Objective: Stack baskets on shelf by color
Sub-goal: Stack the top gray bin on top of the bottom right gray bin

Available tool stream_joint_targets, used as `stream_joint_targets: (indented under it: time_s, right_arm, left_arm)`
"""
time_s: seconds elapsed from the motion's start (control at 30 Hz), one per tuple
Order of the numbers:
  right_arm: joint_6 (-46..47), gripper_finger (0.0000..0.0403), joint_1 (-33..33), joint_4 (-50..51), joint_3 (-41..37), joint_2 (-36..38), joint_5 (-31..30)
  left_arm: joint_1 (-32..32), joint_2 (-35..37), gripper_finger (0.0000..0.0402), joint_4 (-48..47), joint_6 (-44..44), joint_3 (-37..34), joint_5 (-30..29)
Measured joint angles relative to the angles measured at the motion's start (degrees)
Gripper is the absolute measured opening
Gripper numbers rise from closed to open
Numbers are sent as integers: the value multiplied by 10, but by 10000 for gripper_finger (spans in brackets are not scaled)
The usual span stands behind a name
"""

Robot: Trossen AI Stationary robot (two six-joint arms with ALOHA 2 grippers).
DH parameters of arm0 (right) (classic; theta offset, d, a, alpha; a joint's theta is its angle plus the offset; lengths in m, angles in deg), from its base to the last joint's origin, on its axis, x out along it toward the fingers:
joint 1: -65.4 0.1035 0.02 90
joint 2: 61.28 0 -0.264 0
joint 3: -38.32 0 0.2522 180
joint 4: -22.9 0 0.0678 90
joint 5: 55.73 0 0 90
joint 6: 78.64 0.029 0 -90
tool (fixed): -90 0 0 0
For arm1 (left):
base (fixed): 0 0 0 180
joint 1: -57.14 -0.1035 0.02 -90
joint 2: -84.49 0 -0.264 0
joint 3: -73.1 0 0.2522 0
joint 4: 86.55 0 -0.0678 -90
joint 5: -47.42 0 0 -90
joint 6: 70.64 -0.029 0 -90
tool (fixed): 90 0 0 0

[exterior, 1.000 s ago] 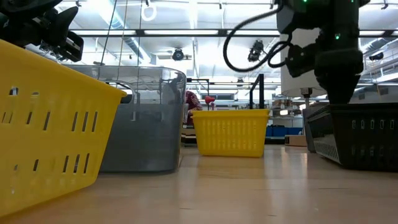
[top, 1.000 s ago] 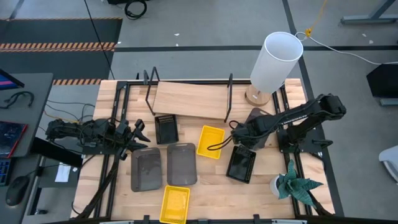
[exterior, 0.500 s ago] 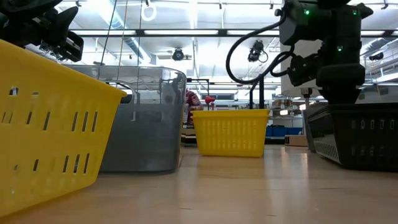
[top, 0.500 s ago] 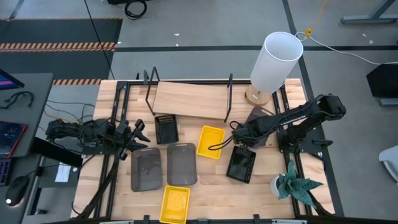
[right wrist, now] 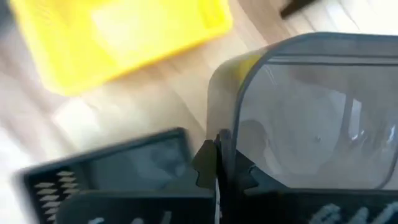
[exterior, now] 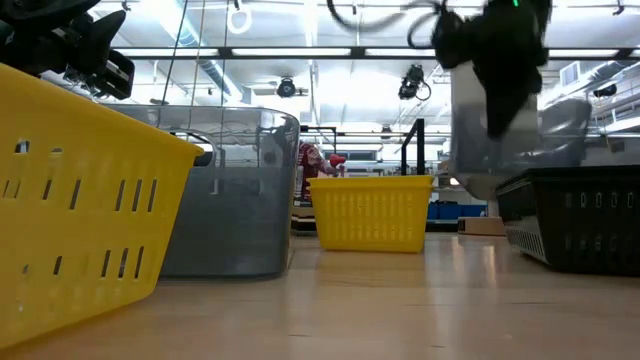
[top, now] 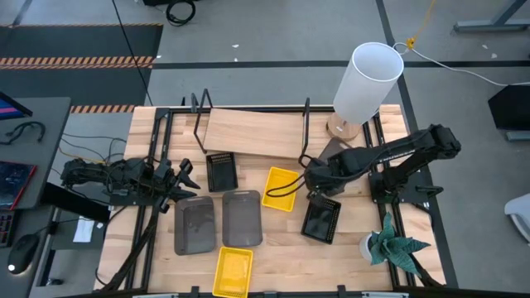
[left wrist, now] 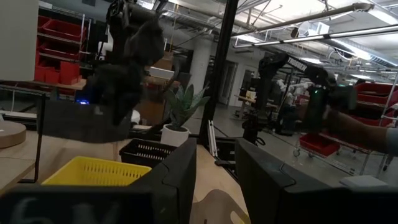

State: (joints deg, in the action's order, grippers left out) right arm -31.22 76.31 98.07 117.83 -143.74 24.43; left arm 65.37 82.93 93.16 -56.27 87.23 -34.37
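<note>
My right gripper [top: 313, 180] is shut on a smoky grey basket [right wrist: 311, 106], which it holds up right of the shelf [top: 252, 132]; in the low view this basket [exterior: 515, 130] shows blurred above the table. On the table lie a yellow basket [top: 281, 189] to its left and a black basket [top: 320, 218] in front of it. Farther left rest another black basket [top: 221, 171], two grey ones [top: 195, 226] [top: 242, 218] and a yellow one [top: 233, 271]. My left gripper [top: 184, 177] waits open at the table's left. My right gripper pinches the grey basket's rim [right wrist: 219, 138] near a corner, one finger on either side of the thin wall. In the low view the basket hangs tilted and clear of the table.
A white lamp [top: 368, 83] stands at the far right beside the shelf's end loop [top: 305, 124]. A small potted plant [top: 393, 247] sits near the right front corner. Black frame rails run along both table sides.
My right gripper has moved toward the table's left and up, carrying the grey basket off the table; the basket now hangs tilted behind the black basket.
</note>
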Motion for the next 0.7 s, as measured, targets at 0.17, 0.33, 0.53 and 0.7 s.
stream_joint_targets:
  time_s: [0.17, 0.33, 0.53, 0.7]
  right_arm:
    - [58, 1, 32, -3, 60, 0, 5]
    - [52, 1, 62, -56, 104, 0, 5]
    - [11, 0, 88, -167, 132, 0, 1]
    - [-12, 0, 97, -250, 137, -6, -1]
  left_arm:
    - [0, 0, 117, 0, 0, 0, 0]
    - [0, 0, 117, 0, 0, 0, 0]
    - [0, 0, 117, 0, 0, 0, 0]
    - [0, 0, 117, 0, 0, 0, 0]
